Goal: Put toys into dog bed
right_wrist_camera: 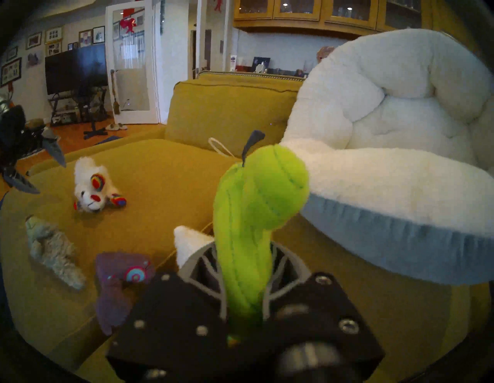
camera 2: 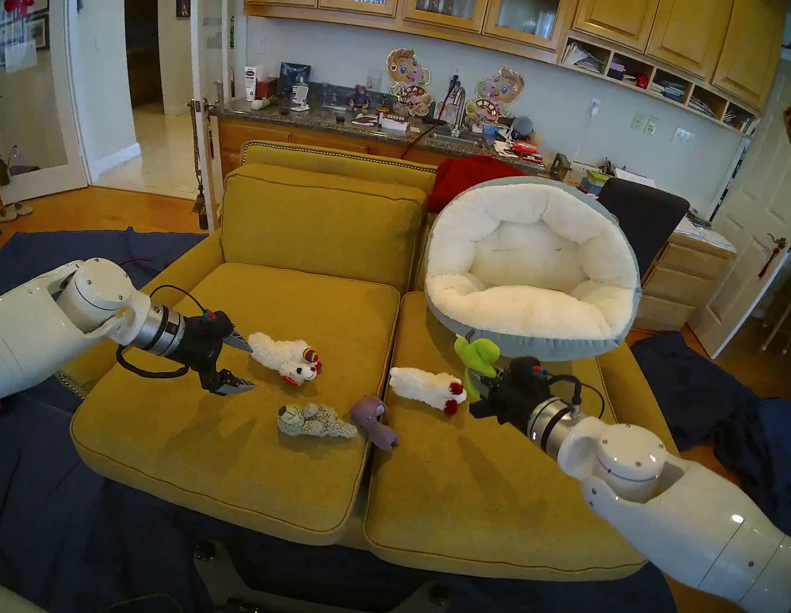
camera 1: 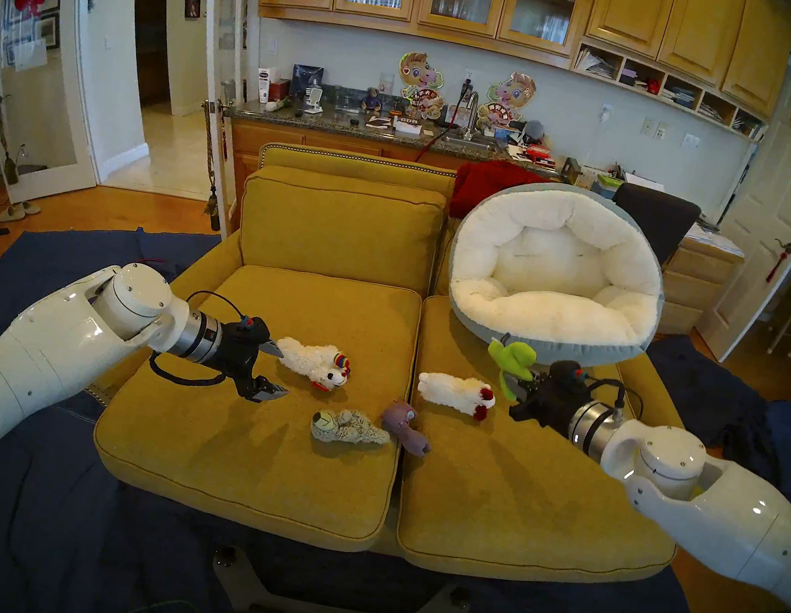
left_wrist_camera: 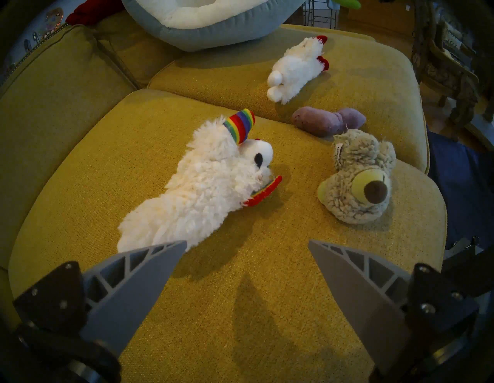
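The dog bed (camera 1: 546, 341), propped at two o'clock on the sofa (camera 1: 251, 472), holds no toy yet. The right pincer (camera 1: 517, 389) is clamped on the lime-green cactus (camera 1: 512, 362), raised just before the bed's rim. Four toys lie on the cushions: rainbow-eared lamb (camera 1: 316, 360), red-eared lamb (camera 1: 454, 391), shaggy beige animal (camera 1: 349, 428), purple animal (camera 1: 405, 425). The left pincer (camera 1: 275, 372) gapes wide, empty, beside the rainbow-eared lamb at nine o'clock.

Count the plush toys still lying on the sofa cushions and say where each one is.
4. The rainbow-eared white lamb and shaggy beige animal lie on the left mustard seat cushion, the purple animal on the seam, the red-eared white lamb on the right cushion. None looks hidden.
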You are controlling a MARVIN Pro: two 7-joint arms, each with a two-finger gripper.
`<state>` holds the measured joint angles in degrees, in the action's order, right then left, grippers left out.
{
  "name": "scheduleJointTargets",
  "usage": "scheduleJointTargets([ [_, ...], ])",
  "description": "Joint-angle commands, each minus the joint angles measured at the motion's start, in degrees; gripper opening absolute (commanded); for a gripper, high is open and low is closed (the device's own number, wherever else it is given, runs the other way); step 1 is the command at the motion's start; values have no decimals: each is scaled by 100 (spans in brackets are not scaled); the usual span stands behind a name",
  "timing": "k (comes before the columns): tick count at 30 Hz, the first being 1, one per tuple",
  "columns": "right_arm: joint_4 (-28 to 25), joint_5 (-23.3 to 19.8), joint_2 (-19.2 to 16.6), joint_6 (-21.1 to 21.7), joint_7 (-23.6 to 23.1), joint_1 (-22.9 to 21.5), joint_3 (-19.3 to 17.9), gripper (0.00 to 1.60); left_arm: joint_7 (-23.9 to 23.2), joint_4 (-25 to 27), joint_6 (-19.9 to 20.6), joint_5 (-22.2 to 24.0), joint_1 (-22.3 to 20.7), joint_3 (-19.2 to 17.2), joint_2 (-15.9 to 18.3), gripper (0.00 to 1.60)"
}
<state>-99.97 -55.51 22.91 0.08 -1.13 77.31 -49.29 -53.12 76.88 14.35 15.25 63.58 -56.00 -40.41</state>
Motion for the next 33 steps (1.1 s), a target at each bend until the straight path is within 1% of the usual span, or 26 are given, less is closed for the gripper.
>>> scheduleJointTargets([
  [1,236,85,413,310,19,-771,-417,0,1,57,-14,23,-157,-97,6,160],
  [2,235,124,473,344,17,-610,-635,0,1,57,-14,23,-156,-97,6,160],
  [5,431,175,631,508,18,-893,-613,0,3,58,-14,24,-156,-97,6,160],
  [7,540,240,758,601,10,-957,-714,0,3,58,-14,24,-156,-98,6,160],
  [8,650,245,809,663,5,-1163,-612,0,4,58,-14,24,-155,-98,6,160],
  [9,649,304,877,683,-1,-998,-828,0,4,59,-14,24,-155,-98,6,160],
  [10,761,315,920,735,-4,-1212,-706,0,4,59,-14,24,-155,-98,6,160],
  [11,770,375,984,750,-3,-1091,-875,0,5,59,-14,24,-155,-98,6,160],
  [13,828,400,1016,774,-3,-1152,-875,0,5,59,-14,24,-155,-98,6,160],
  [14,914,428,1066,817,-14,-1259,-841,0,6,59,-14,24,-155,-98,6,160],
  [15,973,483,1109,842,2,-1291,-867,0,6,59,-14,24,-155,-98,6,160],
  [16,1002,554,1165,865,4,-1237,-968,0,6,59,-14,25,-155,-98,6,160],
  [17,1119,564,1196,901,-3,-1419,-855,0,6,59,-14,25,-155,-98,6,160],
  [18,1137,630,1243,912,2,-1349,-965,0,6,60,-14,25,-155,-98,6,160],
  [21,1315,726,1351,970,4,-1475,-1032,0,7,60,-14,25,-154,-98,7,160],
  [23,1518,849,1476,1072,-44,-1662,-1118,0,7,60,-14,25,-154,-98,7,160],
  [24,1518,849,1476,1072,-44,-1662,-1118,0,7,60,-14,25,-154,-98,7,160],
  [25,1606,872,1511,1108,-58,-1783,-1071,0,8,60,-14,25,-154,-98,7,160],
  [28,1740,989,1643,1172,-97,-1834,-1170,0,8,61,-14,25,-154,-99,7,160],
  [30,1952,1080,1763,1254,-151,-2075,-1073,0,8,61,-13,25,-154,-99,7,160],
  [32,1997,1180,1868,1280,-169,-2013,-1213,0,8,61,-13,25,-154,-99,7,160],
  [33,2094,1213,1916,1308,-194,-2120,-1159,0,8,61,-13,25,-154,-99,7,160],
])
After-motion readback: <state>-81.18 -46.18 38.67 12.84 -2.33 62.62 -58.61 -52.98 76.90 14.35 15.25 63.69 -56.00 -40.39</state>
